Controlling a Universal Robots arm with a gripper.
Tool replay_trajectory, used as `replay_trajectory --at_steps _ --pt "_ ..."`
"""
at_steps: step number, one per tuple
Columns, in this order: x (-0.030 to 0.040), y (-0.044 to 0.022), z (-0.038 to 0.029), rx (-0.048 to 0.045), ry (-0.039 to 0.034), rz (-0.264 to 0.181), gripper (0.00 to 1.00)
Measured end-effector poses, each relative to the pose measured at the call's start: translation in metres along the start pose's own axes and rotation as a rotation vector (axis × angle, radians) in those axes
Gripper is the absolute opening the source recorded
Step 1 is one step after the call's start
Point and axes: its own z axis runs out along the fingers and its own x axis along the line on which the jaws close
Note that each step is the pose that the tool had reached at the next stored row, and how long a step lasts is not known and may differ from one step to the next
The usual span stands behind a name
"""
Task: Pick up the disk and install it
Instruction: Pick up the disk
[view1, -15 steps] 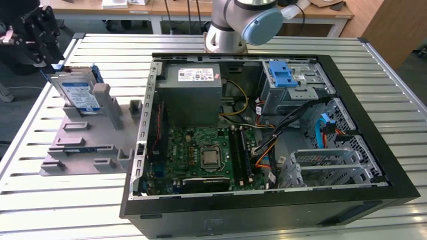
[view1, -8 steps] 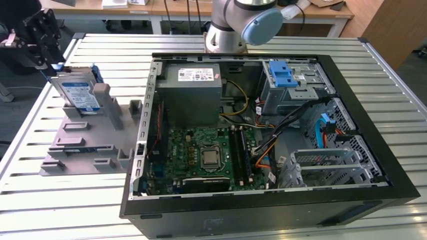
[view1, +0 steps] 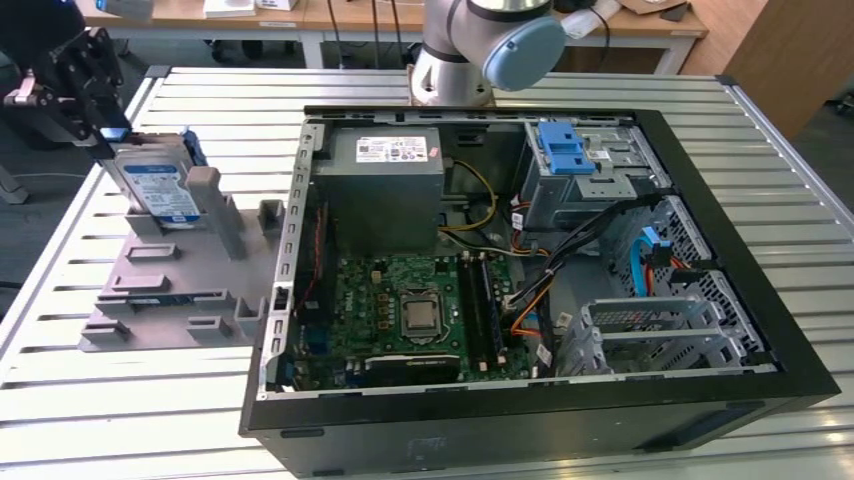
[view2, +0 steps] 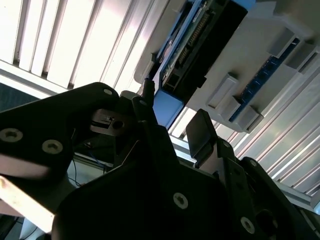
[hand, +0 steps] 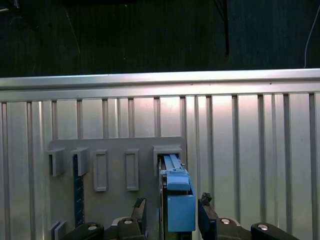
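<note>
While the disk (hand: 179, 187) stands upright in its grey holder block (hand: 115, 150), directly between my jaws: my gripper (hand: 172, 210), jaws parted either side, nothing clamped; lifting undone, seating in drive cage (view1: 594, 170) outstanding

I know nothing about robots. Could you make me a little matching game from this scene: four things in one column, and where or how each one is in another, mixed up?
Things
1. disk
2. gripper
3. drive cage
4. motherboard

Place or state
A. green, lying flat inside the computer case
B. standing upright in the grey holder block
C. open, straddling the disk
D. grey metal with a blue latch, in the case

Pairs: 1-B, 2-C, 3-D, 4-A.
</note>
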Motion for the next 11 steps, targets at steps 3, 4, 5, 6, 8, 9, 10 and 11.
replay_trajectory --at_steps 3,4,5,6,8,9,10,11 --pt "-0.0003 0.0007 0.0040 0.0001 0.0000 0.000 0.53" --pt "-0.0003 0.0010 0.0055 0.0000 0.0000 0.000 0.53" --pt "-0.0003 0.0012 0.0070 0.0000 0.0000 0.000 0.53" --pt "-0.0003 0.0013 0.0079 0.0000 0.0000 0.000 0.53" --pt "-0.0003 0.0013 0.0080 -0.0002 0.0001 0.000 0.53" --pt "-0.0003 0.0013 0.0081 -0.0002 0.0001 0.000 0.53" --pt "-0.0003 0.0013 0.0081 -0.0002 0.0001 0.000 0.53" --pt "-0.0003 0.0013 0.0082 -0.0001 0.0001 0.000 0.53"
